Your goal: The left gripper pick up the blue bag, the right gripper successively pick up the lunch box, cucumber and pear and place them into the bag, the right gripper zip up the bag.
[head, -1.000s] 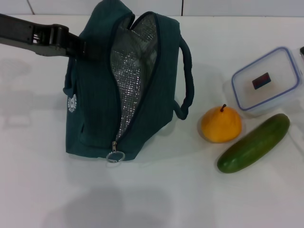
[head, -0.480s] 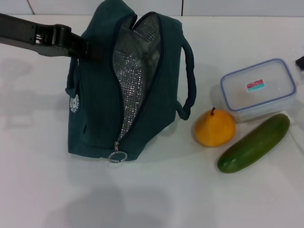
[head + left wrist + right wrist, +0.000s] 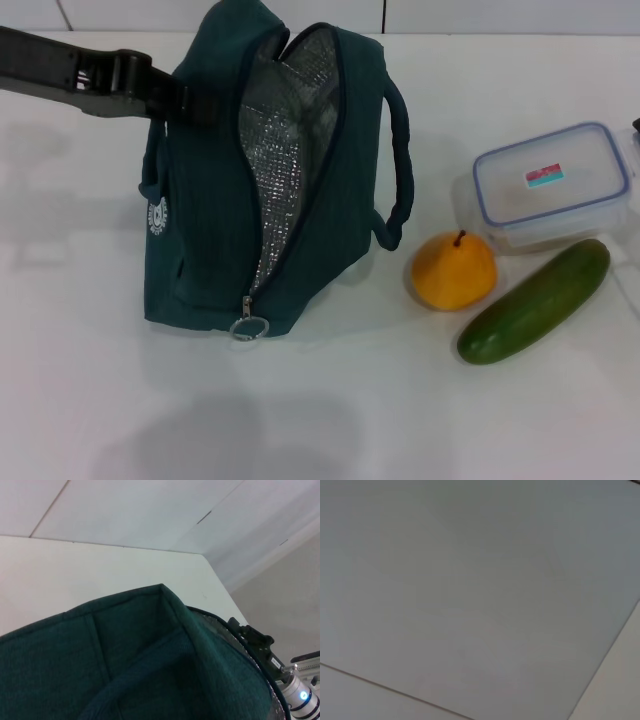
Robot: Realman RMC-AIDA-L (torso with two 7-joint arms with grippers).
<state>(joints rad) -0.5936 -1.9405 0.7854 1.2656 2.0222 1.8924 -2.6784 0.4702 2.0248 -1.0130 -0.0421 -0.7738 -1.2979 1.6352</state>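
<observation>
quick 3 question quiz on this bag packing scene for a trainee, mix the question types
1. True or false: the bag is zipped shut.
2. Multiple choice: which item lies nearest the bag? A) lunch box B) pear C) cucumber
3. Short answer: where is the left gripper?

Key:
1. False. The zipper gapes, showing the foil lining, and the ring pull sits at the low end.
2. B. The pear sits just off the bag's handle, with the box and cucumber farther to the right.
3. At the bag's upper left side, reaching in from the left. Its fingertips are hidden against the fabric.
</observation>
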